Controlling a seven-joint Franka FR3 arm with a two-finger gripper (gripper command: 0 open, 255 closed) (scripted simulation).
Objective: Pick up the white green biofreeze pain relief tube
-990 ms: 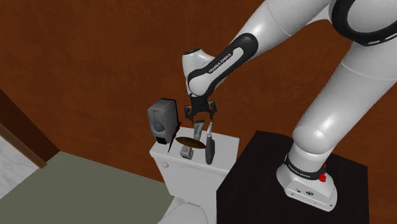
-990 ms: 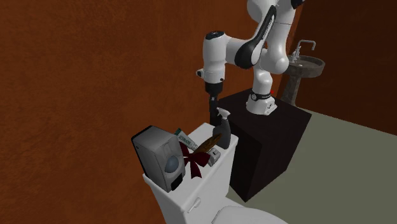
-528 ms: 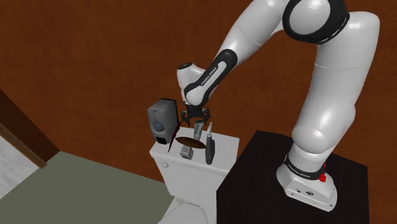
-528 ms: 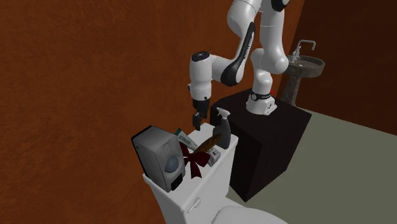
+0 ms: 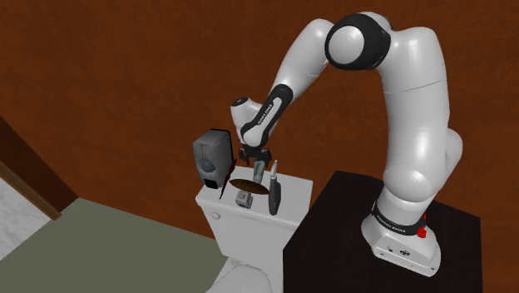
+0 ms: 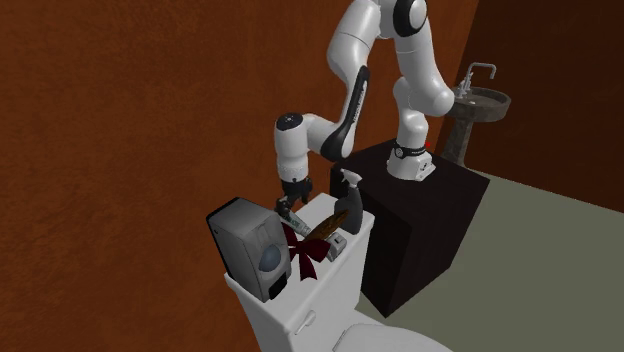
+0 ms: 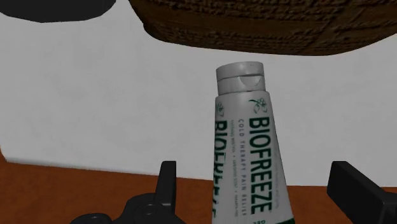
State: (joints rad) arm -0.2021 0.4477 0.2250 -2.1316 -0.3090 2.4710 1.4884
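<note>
The Biofreeze tube is white with green lettering and a grey-white cap. It lies on the white toilet tank lid, its cap pointing at a brown woven basket. My gripper is open and straddles the tube's lower body; both black fingers stand apart from it without touching. In the shoulder view the gripper hangs just above the tube, near the wall. From the second exterior view the gripper is down at the tube.
A grey soap dispenser stands on the tank lid beside the gripper. A dark spray bottle, the brown basket and a small grey item crowd the lid. A dark red bow lies by the basket. The brown wall is close behind.
The arm has swung the gripper toward the wall and dispenser and lowered it, from above the spray bottle down to the tube. The things on the lid have not moved.
</note>
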